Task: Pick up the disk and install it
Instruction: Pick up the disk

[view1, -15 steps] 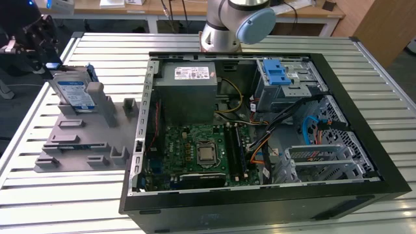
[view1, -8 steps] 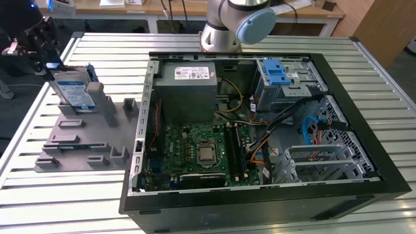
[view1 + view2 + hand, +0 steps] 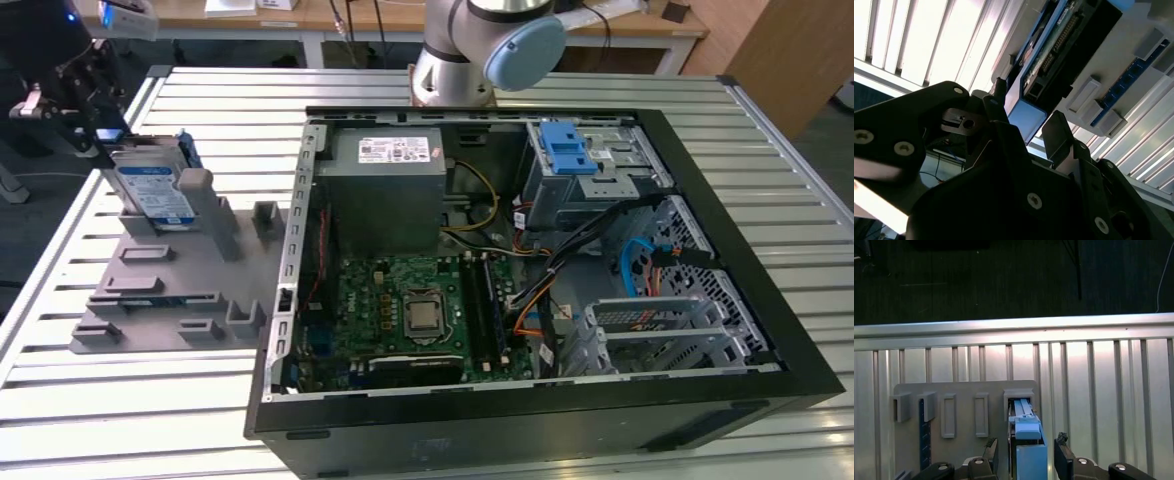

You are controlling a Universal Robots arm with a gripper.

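Observation:
The disk [image 3: 150, 188] stands on edge in a slot of the grey holder plate [image 3: 160, 300], on the exterior view's left, beside the open computer case. It is silver with a white-and-blue label and blue rails. My gripper [image 3: 107, 135] hangs at the disk's upper end. In the first wrist view the disk's blue end [image 3: 1029, 452] lies between the two black fingers [image 3: 991, 452], with a narrow gap on each side. The second wrist view shows the same blue end [image 3: 1026, 117] between the fingertips [image 3: 1056, 132]. My gripper is open and straddles the disk.
The open black computer case [image 3: 727, 210] fills the middle of the slatted metal table. It holds a grey power-supply box [image 3: 387, 165], a motherboard [image 3: 414, 305] and a drive cage with a blue latch [image 3: 567, 150]. The arm's base [image 3: 461, 60] stands behind the case.

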